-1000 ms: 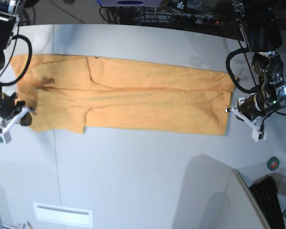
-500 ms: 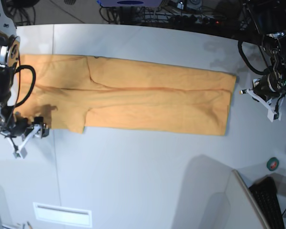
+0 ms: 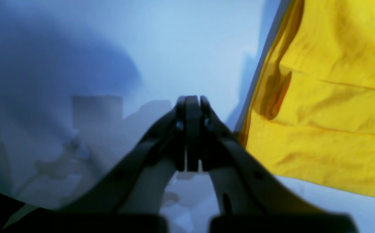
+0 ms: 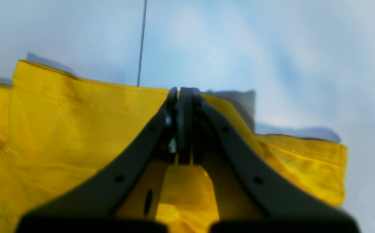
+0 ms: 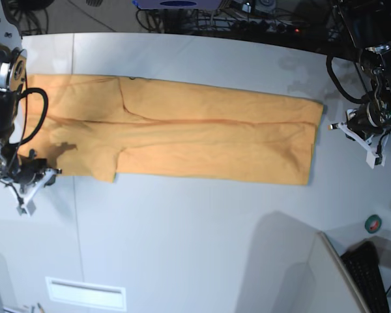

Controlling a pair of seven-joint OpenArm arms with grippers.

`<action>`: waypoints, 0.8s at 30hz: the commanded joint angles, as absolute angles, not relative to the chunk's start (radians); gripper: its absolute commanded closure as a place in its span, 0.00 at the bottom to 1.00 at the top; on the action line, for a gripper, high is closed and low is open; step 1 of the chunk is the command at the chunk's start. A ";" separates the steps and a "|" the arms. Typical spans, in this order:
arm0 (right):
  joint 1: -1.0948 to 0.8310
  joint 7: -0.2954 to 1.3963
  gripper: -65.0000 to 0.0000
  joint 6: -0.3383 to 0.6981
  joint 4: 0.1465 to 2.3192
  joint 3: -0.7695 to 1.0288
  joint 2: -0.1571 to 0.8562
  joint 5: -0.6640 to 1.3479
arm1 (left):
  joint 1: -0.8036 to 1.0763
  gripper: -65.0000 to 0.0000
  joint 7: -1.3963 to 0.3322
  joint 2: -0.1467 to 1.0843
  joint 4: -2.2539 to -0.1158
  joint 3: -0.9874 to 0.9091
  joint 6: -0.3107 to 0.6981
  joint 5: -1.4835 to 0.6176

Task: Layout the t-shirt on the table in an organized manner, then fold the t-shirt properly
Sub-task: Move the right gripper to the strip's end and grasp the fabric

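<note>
We see the t-shirt [image 5: 182, 140] lying flat on the table [image 5: 195, 235] as a long folded band, its sleeve end toward the right gripper [image 5: 52, 172] and its hem end toward the left gripper [image 5: 333, 125].

Left gripper: in the left wrist view its jaws are pressed together with nothing between them. It sits over bare tabletop. The shirt's hem edge [image 3: 320, 113] lies just to the right of the fingertips and apart from them; the cloth there shows shallow creases and a small lifted fold along the edge.

Right gripper: in the right wrist view [image 4: 184, 97] its jaws are likewise pressed together. We see no cloth caught between the tips. Yellow fabric [image 4: 77, 129] spreads beneath and to both sides of the fingers, so the gripper is over the shirt's near edge. We cannot tell whether the tips touch the cloth. A stitched sleeve hem lies to the right of the fingers, and a thin dark seam line [image 4: 141, 42] in the table runs away beyond the fabric, just left of the tips.
</note>
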State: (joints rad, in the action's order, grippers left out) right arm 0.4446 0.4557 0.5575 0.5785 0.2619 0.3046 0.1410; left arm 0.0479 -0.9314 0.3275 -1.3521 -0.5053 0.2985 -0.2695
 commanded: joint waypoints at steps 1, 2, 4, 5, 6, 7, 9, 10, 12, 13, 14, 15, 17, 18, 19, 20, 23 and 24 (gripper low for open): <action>0.470 0.440 1.00 0.561 0.598 0.266 0.320 0.151 | 0.036 1.00 -0.917 0.348 -1.369 -0.510 0.300 -0.277; 0.470 0.440 1.00 0.561 0.599 0.268 0.320 0.151 | 0.036 1.00 -0.917 0.348 -1.369 -0.510 0.300 -0.277; 0.470 0.440 1.00 0.561 0.599 0.268 0.320 0.151 | 0.036 1.00 -0.917 0.348 -1.369 -0.510 0.300 -0.277; 0.470 0.440 1.00 0.561 0.599 0.268 0.320 0.151 | 0.036 1.00 -0.917 0.348 -1.369 -0.510 0.300 -0.277; 0.470 0.440 1.00 0.561 0.601 0.268 0.320 0.151 | 0.036 1.00 -0.917 0.348 -1.369 -0.510 0.300 -0.277; 0.470 0.440 1.00 0.561 0.601 0.268 0.320 0.151 | 0.036 1.00 -0.917 0.348 -1.369 -0.510 0.300 -0.277; 0.470 0.440 1.00 0.561 0.615 0.268 0.320 0.151 | 0.036 1.00 -0.917 0.348 -1.369 -0.510 0.300 -0.277; 0.466 0.441 1.00 0.561 0.631 0.268 0.320 0.151 | 0.036 1.00 -0.917 0.348 -1.369 -0.510 0.300 -0.277; 0.437 0.440 1.00 0.558 0.685 0.268 0.320 0.151 | 0.036 1.00 -0.917 0.348 -1.369 -0.510 0.300 -0.277; 0.429 0.440 1.00 0.550 0.710 0.268 0.320 0.151 | 0.036 1.00 -0.917 0.348 -1.369 -0.510 0.300 -0.277; 0.421 0.440 1.00 0.521 0.734 0.268 0.320 0.151 | 0.036 1.00 -0.917 0.348 -1.369 -0.510 0.300 -0.277; 0.420 0.440 1.00 0.489 0.745 0.268 0.320 0.151 | 0.036 1.00 -0.917 0.348 -1.369 -0.510 0.300 -0.277; 0.423 0.440 1.00 0.424 0.740 0.262 0.320 0.150 | 0.036 1.00 -0.917 0.348 -1.369 -0.510 0.300 -0.277; 0.426 0.440 1.00 0.387 0.736 0.260 0.320 0.147 | 0.036 1.00 -0.917 0.348 -1.369 -0.510 0.300 -0.277; 0.430 0.440 1.00 0.364 0.734 0.260 0.320 0.147 | 0.035 1.00 -0.917 0.348 -1.369 -0.510 0.300 -0.277; 0.430 0.440 0.92 0.344 0.733 0.259 0.320 0.147 | 0.035 1.00 -0.917 0.348 -1.369 -0.510 0.300 -0.277; 0.430 0.440 0.60 0.337 0.733 0.259 0.320 0.147 | 0.033 1.00 -0.917 0.346 -1.368 -0.510 0.300 -0.277; 0.430 0.440 0.54 0.337 0.722 0.259 0.320 0.145 | 0.033 1.00 -0.917 0.346 -1.368 -0.510 0.300 -0.277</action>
